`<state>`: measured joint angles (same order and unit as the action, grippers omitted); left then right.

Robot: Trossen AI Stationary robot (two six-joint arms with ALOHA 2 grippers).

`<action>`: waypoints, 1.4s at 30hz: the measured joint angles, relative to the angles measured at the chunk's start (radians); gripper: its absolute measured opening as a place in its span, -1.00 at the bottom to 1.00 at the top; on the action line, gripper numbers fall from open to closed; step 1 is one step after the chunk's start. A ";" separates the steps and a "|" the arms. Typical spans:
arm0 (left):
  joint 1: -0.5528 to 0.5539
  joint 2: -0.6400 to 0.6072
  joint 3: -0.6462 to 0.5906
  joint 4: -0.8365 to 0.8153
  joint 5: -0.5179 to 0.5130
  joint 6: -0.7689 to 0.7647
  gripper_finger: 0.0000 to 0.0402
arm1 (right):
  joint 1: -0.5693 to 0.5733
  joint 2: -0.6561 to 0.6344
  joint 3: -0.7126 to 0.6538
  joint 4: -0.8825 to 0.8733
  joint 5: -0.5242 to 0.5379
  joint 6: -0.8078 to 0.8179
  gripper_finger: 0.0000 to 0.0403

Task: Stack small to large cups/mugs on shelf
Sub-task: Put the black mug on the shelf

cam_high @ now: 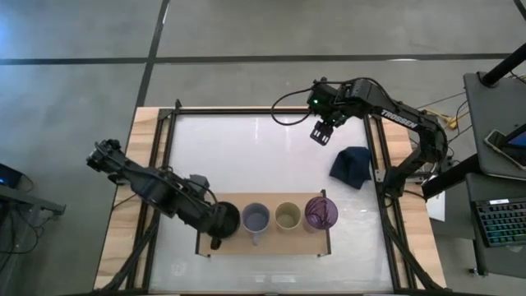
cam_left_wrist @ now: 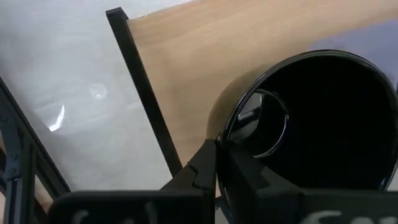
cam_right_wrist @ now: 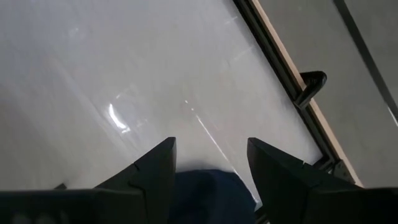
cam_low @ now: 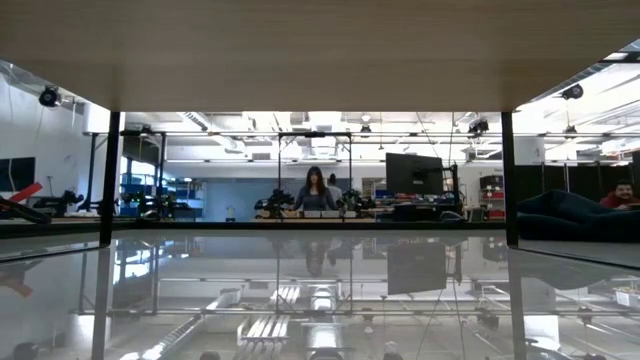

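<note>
You are looking at a robotics lab or open workshop hall. The floor [cam_high: 246, 33] around the counter [cam_high: 263, 156] is bare grey concrete with dark seams. Beyond the right tool [cam_high: 322, 131], past the counter's edge, a side stand carries a keyboard [cam_high: 500, 222] and other gear, with loose cables [cam_high: 440, 115] running to the arm. Across the counter, the low view opens onto a wide hall with rows of ceiling lights [cam_low: 330, 125], black metal frames [cam_low: 110, 180], a dark monitor [cam_low: 413, 175] and more workbenches [cam_low: 330, 213]. A person [cam_low: 314, 190] stands at a far bench, and another [cam_low: 622, 192] sits at the hall's right edge.
</note>
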<state>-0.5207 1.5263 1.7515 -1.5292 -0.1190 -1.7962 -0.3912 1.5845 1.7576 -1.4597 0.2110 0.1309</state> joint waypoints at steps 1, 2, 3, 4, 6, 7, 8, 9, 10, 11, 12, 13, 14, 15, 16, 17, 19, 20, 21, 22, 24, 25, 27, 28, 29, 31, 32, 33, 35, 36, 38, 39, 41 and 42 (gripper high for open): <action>0.000 0.003 0.000 -0.002 0.001 0.000 -1.00 | 0.000 0.000 0.000 0.000 0.000 -0.002 -0.05; 0.000 0.003 0.000 -0.007 0.001 0.000 -1.00 | 0.000 0.000 0.000 0.000 0.000 -0.004 -0.05; 0.000 0.002 0.000 -0.014 0.001 -0.002 -1.00 | 0.000 0.000 0.000 0.000 0.000 -0.009 -0.05; 0.000 -0.001 0.000 -0.022 0.001 -0.005 -1.00 | 0.000 0.000 0.000 0.000 0.000 -0.011 -0.05; 0.000 -0.013 0.000 -0.040 0.001 -0.026 -1.00 | 0.000 0.000 0.000 0.000 0.000 -0.018 -0.05; 0.000 -0.018 0.000 -0.044 0.000 -0.031 -1.00 | 0.000 0.000 0.000 -0.001 0.000 -0.020 -0.05; 0.000 -0.023 0.000 -0.043 -0.004 -0.036 -1.00 | 0.000 0.000 0.000 -0.001 0.000 -0.020 -0.05; 0.000 -0.027 0.000 -0.042 -0.011 -0.044 -1.00 | 0.000 0.000 0.000 -0.001 0.000 -0.020 -0.05; -0.001 -0.027 0.000 -0.041 -0.017 -0.049 -1.00 | 0.000 0.000 0.000 -0.001 0.000 -0.020 -0.05; -0.001 -0.027 0.000 -0.041 -0.021 -0.050 -1.00 | 0.000 0.000 0.000 -0.001 0.000 -0.020 -0.05; 0.000 -0.026 -0.003 -0.041 -0.021 -0.051 -1.00 | 0.000 0.000 0.000 -0.001 0.000 -0.020 -0.05; 0.000 -0.026 -0.007 -0.041 -0.021 -0.054 -1.00 | 0.000 0.000 0.000 -0.002 0.000 -0.020 -0.05; 0.000 -0.023 -0.010 -0.042 -0.023 -0.056 -1.00 | 0.000 0.000 0.000 -0.001 0.000 -0.023 -0.05; 0.000 -0.021 -0.015 -0.042 -0.025 -0.058 -1.00 | 0.000 0.000 0.000 -0.001 0.000 -0.024 -0.05; 0.000 -0.020 -0.023 -0.041 -0.024 -0.061 -1.00 | 0.000 0.000 0.000 -0.002 0.000 -0.026 -0.05; -0.002 -0.019 -0.030 -0.041 -0.021 -0.067 -1.00 | 0.000 0.000 0.000 -0.002 0.000 -0.027 -0.05; -0.007 -0.019 -0.040 -0.043 -0.021 -0.084 -1.00 | 0.000 0.000 0.000 -0.002 0.000 -0.027 -0.05; -0.008 -0.019 -0.042 -0.043 -0.021 -0.088 -1.00 | 0.000 0.000 0.000 -0.002 0.000 -0.028 -0.05; -0.013 -0.019 -0.042 -0.042 -0.022 -0.100 -1.00 | 0.000 0.000 0.000 -0.002 0.000 -0.030 -0.05; -0.018 -0.018 -0.043 -0.041 -0.025 -0.108 -1.00 | 0.000 0.000 0.000 -0.002 0.000 -0.032 -0.05; -0.022 -0.017 -0.043 -0.042 -0.036 -0.113 -1.00 | 0.000 0.000 0.000 -0.002 0.000 -0.037 -0.05; -0.024 -0.017 -0.044 -0.041 -0.036 -0.117 -1.00 | 0.000 0.000 0.000 -0.002 0.000 -0.038 -0.05; -0.026 -0.017 -0.044 -0.042 -0.038 -0.129 -1.00 | 0.000 0.000 0.000 -0.001 0.000 -0.038 -0.05; -0.026 -0.017 -0.046 -0.041 -0.039 -0.135 -1.00 | 0.000 0.000 0.000 -0.001 0.000 -0.038 -0.05; -0.029 -0.017 -0.049 -0.041 -0.040 -0.138 -1.00 | 0.000 -0.001 0.000 -0.001 0.000 -0.038 -0.05; -0.031 -0.017 -0.055 -0.041 -0.039 -0.151 -0.99 | 0.000 -0.001 0.000 -0.001 0.000 -0.038 -0.05; -0.031 -0.017 -0.059 -0.036 -0.039 -0.155 -0.98 | 0.000 -0.001 0.000 -0.001 0.000 -0.038 -0.05; -0.031 -0.017 -0.061 -0.024 -0.040 -0.156 -0.96 | 0.000 -0.001 0.000 -0.001 0.000 -0.038 -0.05; -0.033 -0.016 -0.062 0.004 -0.040 -0.158 -0.90 | 0.000 -0.001 0.000 -0.001 0.000 -0.038 -0.05; -0.033 -0.013 -0.062 0.010 -0.040 -0.159 -0.88 | 0.000 -0.001 0.000 -0.001 0.000 -0.038 -0.05; -0.035 -0.009 -0.062 0.004 -0.040 -0.161 -0.84 | 0.000 -0.001 0.000 -0.001 0.000 -0.038 -0.05; -0.037 -0.009 -0.062 0.006 -0.040 -0.161 -0.82 | 0.000 -0.001 0.000 -0.001 0.000 -0.038 -0.05; -0.040 -0.009 -0.062 0.006 -0.039 -0.167 -0.80 | 0.000 -0.001 0.000 -0.001 0.000 -0.038 -0.05; -0.043 -0.009 -0.062 0.006 -0.039 -0.175 -0.80 | 0.000 -0.001 0.000 -0.001 0.000 -0.038 -0.05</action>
<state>-0.5632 1.5177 1.6894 -1.5227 -0.1581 -1.9712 -0.3912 1.5833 1.7576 -1.4608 0.2111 0.0925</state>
